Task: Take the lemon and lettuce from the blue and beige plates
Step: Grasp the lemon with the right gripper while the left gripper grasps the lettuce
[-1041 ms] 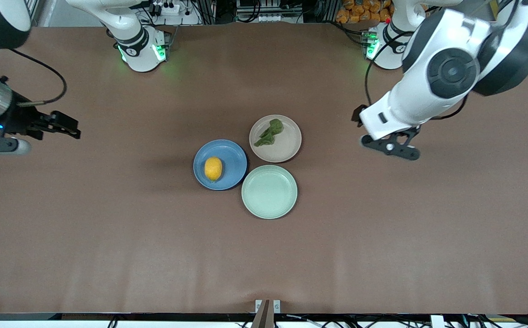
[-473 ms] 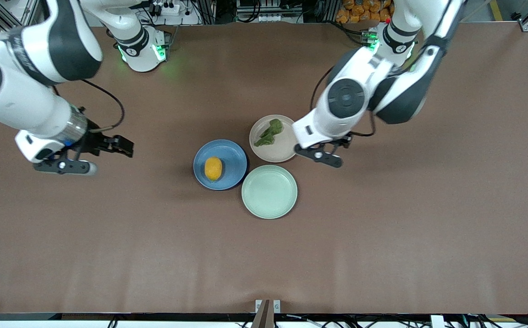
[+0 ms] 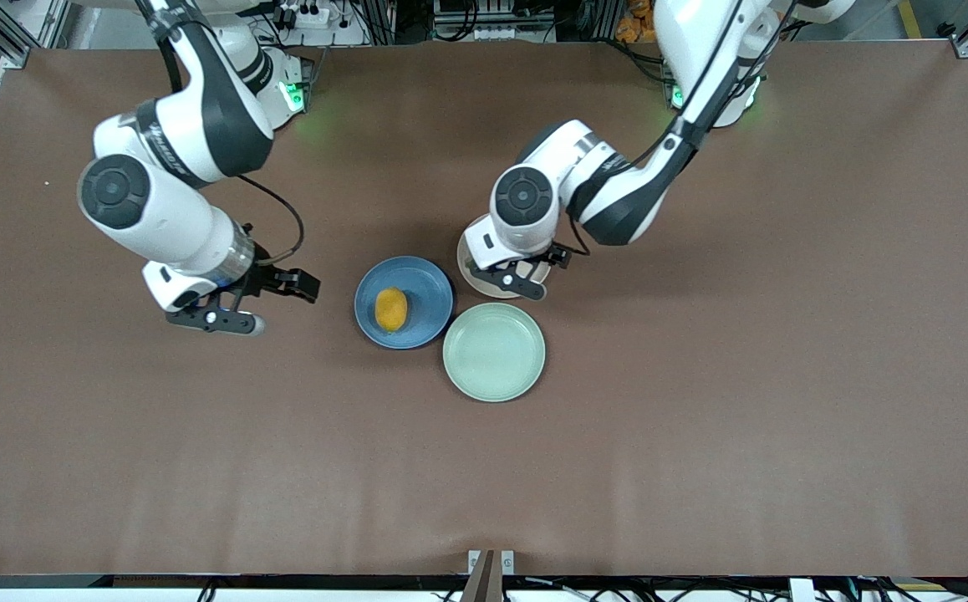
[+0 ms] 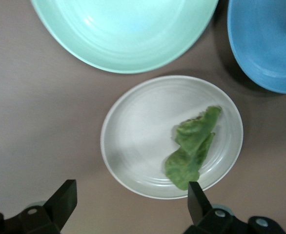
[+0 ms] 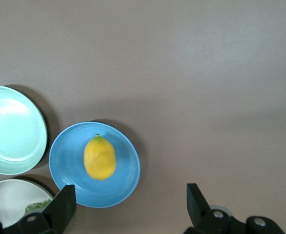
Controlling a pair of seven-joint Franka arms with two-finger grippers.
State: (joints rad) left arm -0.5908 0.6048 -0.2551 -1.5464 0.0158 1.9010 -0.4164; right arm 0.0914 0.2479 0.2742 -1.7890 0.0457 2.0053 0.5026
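A yellow lemon lies on the blue plate. In the right wrist view the lemon sits in the middle of the blue plate. My right gripper is open and empty over bare table beside the blue plate, toward the right arm's end. My left gripper is open and empty over the beige plate, and its hand hides the lettuce in the front view. In the left wrist view the green lettuce lies on the beige plate, close to one fingertip of my left gripper.
An empty pale green plate sits nearer the front camera, close to both other plates. It also shows in the left wrist view and the right wrist view. Brown table surface spreads all around the plates.
Both arms have swung in toward the plates. The left gripper moved from beside the beige plate to over it. The right gripper moved closer to the blue plate.
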